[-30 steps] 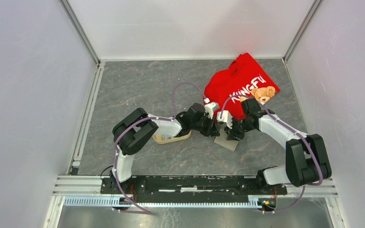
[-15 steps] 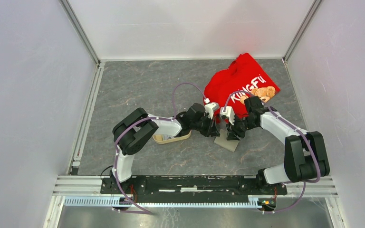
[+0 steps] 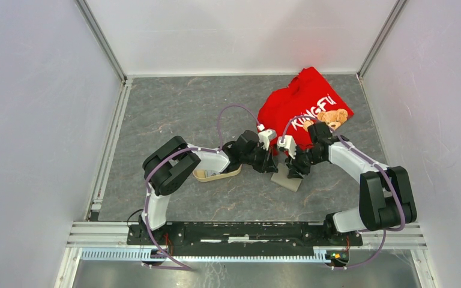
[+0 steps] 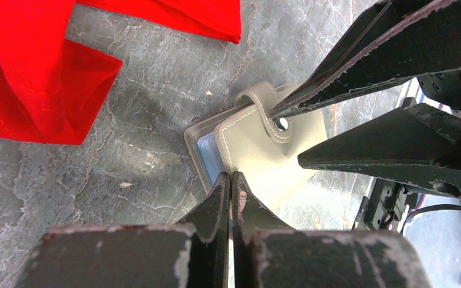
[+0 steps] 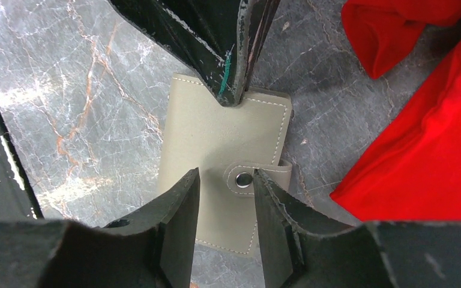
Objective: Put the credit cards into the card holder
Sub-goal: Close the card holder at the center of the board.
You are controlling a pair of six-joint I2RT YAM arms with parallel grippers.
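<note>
Change from a second ago is small in the overhead view: the right tool [image 3: 293, 170] has pulled slightly back toward the red shirt [image 3: 303, 105] and its fingers have spread wider, while the left tool [image 3: 272, 165] and the card holder [image 3: 288, 180] sit where they were. The grey holder lies flat and folded shut on the worktop [image 3: 174, 114], just in front of the shirt and to the right of the beige tray [image 3: 216, 175], which the left arm partly covers. From above, both tools crowd over the holder and their fingers cannot be made out. The right wrist view shows its own fingers apart on either side of the snap strap [image 5: 249, 177], with the left tool's tips pressed together and set down on the holder's far edge. The left wrist view shows those closed tips touching the holder's near edge, one right finger resting on the strap's loop, and a pale blue strip [image 4: 207, 153] peeking between the holder's layers; whether that is a card cannot be told
</note>
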